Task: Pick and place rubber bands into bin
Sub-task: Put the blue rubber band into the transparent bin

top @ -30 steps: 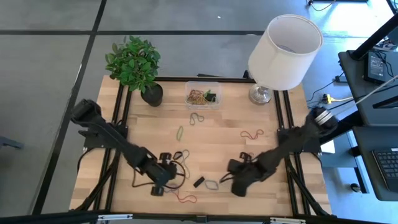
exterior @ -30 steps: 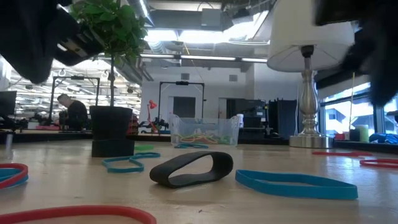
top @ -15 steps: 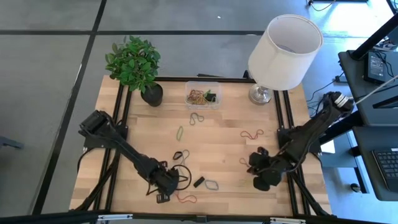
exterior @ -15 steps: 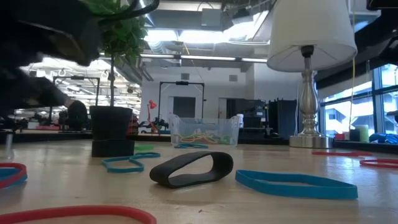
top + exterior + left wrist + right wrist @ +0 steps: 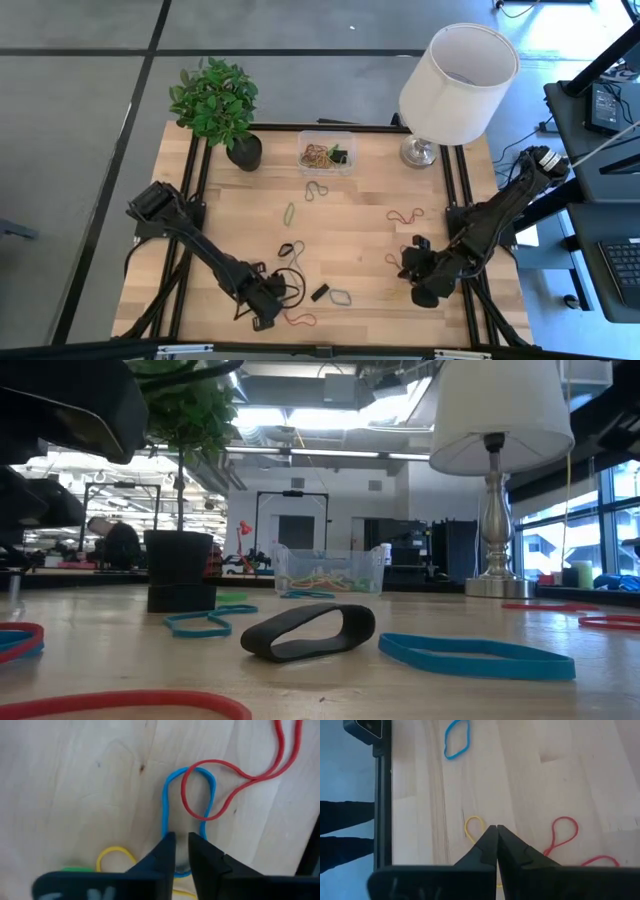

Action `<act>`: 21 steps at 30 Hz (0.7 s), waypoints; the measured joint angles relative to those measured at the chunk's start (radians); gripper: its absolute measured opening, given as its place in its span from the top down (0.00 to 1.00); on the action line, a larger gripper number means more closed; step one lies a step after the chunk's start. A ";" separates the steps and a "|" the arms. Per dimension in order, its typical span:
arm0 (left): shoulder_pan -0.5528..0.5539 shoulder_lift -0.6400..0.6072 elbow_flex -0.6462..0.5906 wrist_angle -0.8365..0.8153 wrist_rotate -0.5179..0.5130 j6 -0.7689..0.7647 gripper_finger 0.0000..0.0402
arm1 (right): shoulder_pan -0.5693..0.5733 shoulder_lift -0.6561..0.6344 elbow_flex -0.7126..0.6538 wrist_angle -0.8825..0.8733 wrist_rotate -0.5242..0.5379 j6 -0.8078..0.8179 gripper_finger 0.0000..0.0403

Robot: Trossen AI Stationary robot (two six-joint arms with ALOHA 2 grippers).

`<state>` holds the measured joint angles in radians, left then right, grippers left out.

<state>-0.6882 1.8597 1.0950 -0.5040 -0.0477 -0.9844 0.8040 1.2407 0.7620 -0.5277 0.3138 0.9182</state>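
Note:
Loose rubber bands lie flat on the wooden table [image 5: 360, 235]. The clear bin [image 5: 326, 152] sits at the far edge with several bands in it and also shows in the low view [image 5: 328, 570]. My left gripper [image 5: 262, 300] is low at the near left. In its wrist view its fingers [image 5: 181, 842] are open by a narrow gap. They stand over the end of a blue band [image 5: 166, 800] that a red band [image 5: 235, 795] crosses. My right gripper [image 5: 420, 275] is shut at the near right, hovering by a yellow band [image 5: 474, 827]. My left gripper points down over the blue band's near end [image 5: 176, 873], whose curve shows between the two fingers. Whether the fingers touch the band, I cannot tell. The band lies flat on the table.
A potted plant [image 5: 244, 152] and a lamp [image 5: 458, 85] stand either side of the bin. A black band [image 5: 308, 632] and a blue band [image 5: 475, 655] lie near the table's near edge. Green bands [image 5: 290, 212] and a red one [image 5: 405, 215] lie mid-table.
My left gripper has moved toward the near edge and down to the bands at the near left. My right gripper has drawn back toward the table's right edge, away from the black and blue bands. No band has moved.

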 joint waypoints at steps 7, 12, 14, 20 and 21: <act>0.000 0.003 0.127 -0.151 -0.032 0.052 0.98 | 0.000 0.001 0.000 0.000 0.000 -0.042 0.99; 0.001 0.003 0.132 -0.173 -0.059 0.033 0.93 | 0.000 0.001 0.000 0.000 0.000 -0.057 0.99; 0.001 0.003 0.129 -0.181 -0.063 0.028 0.89 | 0.000 0.001 0.000 0.000 0.000 -0.057 0.98; -0.001 0.004 0.086 -0.171 -0.063 -0.027 0.77 | 0.000 0.001 0.000 0.001 0.000 -0.055 0.99; -0.003 0.004 0.078 -0.170 -0.063 -0.034 0.76 | 0.000 0.001 0.000 0.002 0.000 -0.052 0.99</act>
<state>-0.6915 1.8633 1.1735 -0.6743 -0.1110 -1.0187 0.8040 1.2419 0.7620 -0.5260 0.3138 0.8665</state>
